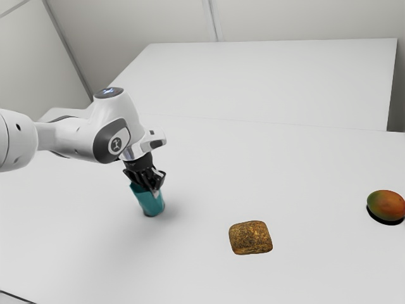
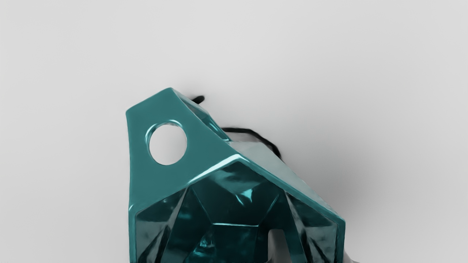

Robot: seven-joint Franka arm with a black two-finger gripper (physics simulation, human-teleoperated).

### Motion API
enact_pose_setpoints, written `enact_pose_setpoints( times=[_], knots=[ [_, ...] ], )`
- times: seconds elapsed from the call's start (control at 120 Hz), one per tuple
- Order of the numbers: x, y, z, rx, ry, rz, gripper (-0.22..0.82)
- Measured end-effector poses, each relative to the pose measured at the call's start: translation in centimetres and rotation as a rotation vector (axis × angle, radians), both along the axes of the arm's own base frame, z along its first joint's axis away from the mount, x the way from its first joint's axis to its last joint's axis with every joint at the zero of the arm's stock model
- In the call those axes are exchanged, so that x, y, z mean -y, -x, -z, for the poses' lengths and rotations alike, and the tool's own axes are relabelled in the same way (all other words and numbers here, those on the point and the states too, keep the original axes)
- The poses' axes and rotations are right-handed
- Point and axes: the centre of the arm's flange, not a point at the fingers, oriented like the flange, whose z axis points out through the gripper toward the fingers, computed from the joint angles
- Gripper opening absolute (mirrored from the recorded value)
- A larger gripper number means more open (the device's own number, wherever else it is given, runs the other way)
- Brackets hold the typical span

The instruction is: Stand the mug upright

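My gripper (image 1: 149, 180) points down at the teal mug (image 1: 150, 201) in the exterior view, overlapping its upper part. The mug leans a little, its top toward the exterior view's left and its lower end close to the tabletop. In the wrist view the mug (image 2: 161, 175) turns its faceted open mouth to the camera, and its handle with a round hole sticks out from one side. A narrow grey piece (image 2: 279, 246) shows inside the mouth. Whether the base rests flat is not clear, and the hand covers part of the rim.
A brown, rough-textured block (image 1: 250, 237) lies on the white table (image 1: 304, 171), to the exterior view's right of the mug. Farther along that side is a red-green mango (image 1: 386, 206). A white raised surface (image 1: 272, 76) stands behind.
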Motion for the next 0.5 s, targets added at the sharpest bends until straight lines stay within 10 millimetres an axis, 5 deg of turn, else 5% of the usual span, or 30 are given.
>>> enact_pose_setpoints(
  times=[0.5],
  knots=[
    [0.2,0.1,-1.8,0.034,0.004,-0.009,0.43]
  ],
)
